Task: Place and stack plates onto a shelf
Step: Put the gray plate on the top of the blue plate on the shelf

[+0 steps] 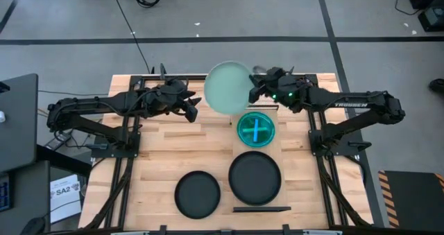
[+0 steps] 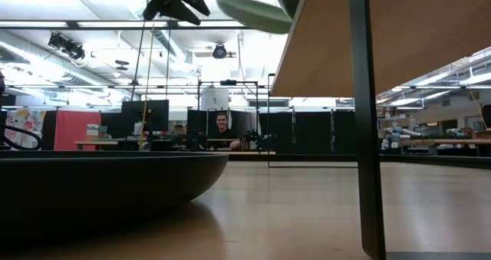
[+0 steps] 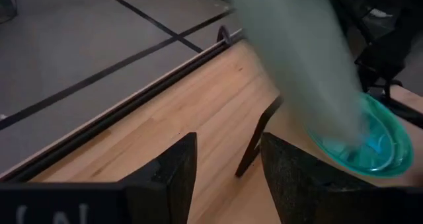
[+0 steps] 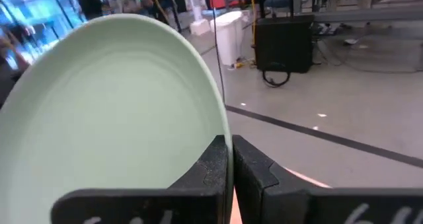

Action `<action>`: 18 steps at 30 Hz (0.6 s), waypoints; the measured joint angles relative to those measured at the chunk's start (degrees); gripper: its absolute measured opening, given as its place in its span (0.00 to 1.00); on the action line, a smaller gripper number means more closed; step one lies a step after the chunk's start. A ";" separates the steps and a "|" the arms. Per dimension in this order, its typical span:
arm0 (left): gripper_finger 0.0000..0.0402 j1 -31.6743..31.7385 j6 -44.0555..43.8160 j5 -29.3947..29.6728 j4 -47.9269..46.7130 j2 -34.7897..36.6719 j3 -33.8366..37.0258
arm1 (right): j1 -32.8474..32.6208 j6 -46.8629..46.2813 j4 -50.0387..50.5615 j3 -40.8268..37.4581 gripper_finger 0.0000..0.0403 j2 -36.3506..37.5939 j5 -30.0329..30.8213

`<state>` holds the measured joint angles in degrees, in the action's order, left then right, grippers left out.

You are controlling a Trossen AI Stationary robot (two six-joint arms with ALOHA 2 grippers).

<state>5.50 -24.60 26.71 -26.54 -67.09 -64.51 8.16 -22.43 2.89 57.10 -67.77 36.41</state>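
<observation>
Right gripper (image 1: 254, 91) pinching mint plate (image 1: 227, 88) rim, airborne; level it, lower onto teal plate (image 1: 256, 129). Left gripper (image 1: 192, 110) open, idle.

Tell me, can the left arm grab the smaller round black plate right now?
Probably yes. The left gripper is open and empty, and the smaller round black plate lies bare on the wooden tabletop with nothing between them.
</observation>
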 joint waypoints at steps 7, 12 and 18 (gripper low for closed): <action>0.43 0.02 -0.02 0.01 -2.60 -0.04 0.00 | 1.49 -0.40 3.87 0.02 0.05 6.84 -1.24; 0.43 0.02 -0.22 -0.06 -5.48 -0.02 0.00 | 1.47 -6.48 9.96 0.02 0.05 12.69 -8.56; 0.43 0.00 -0.24 -0.24 -6.58 -0.02 0.00 | 0.63 -16.49 20.06 0.02 0.05 18.33 -24.70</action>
<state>5.50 -24.84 26.47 -33.11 -67.11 -64.51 8.79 -38.92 22.95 57.12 -49.44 11.71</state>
